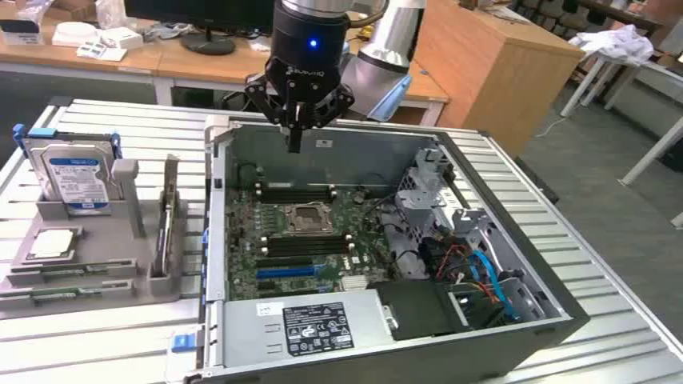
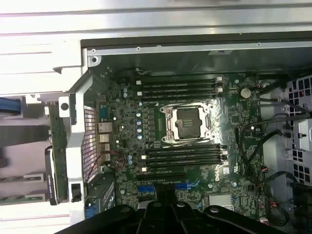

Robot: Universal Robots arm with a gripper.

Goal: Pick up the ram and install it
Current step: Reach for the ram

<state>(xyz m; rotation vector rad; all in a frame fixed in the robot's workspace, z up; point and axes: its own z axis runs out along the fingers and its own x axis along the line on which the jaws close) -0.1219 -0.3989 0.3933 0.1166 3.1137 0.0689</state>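
- Nearest the exterior camera, at the exterior view's left on the ribbed silver tabletop [image 1: 96, 344]: a grey plastic holder [image 1: 120, 280] carrying the ram [image 1: 80, 270], a long, thin green circuit-board stick, laid flat in a front groove and untouched.
- Long axis of that stick running across the exterior view, roughly parallel to the black memory slots [image 1: 306, 244] on the green motherboard [image 1: 245, 264].
- Farther back in the same holder: a small square silver chip [image 1: 53, 242], then a silver blue-labelled hard drive [image 1: 73, 180] standing upright.
- Just to the exterior view's right of the holder: an open dark grey computer case [image 1: 539, 332], with the memory slots looking empty.
- At the case's far wall: the black end effector [image 1: 296, 142], fingers pressed together, gripping nothing, hanging above the motherboard's far edge.
- From the end effector, the ram lying toward the exterior view's left and nearer the camera, outside the case and well apart.
- Judged from this layout: pick not yet made, nothing installed.
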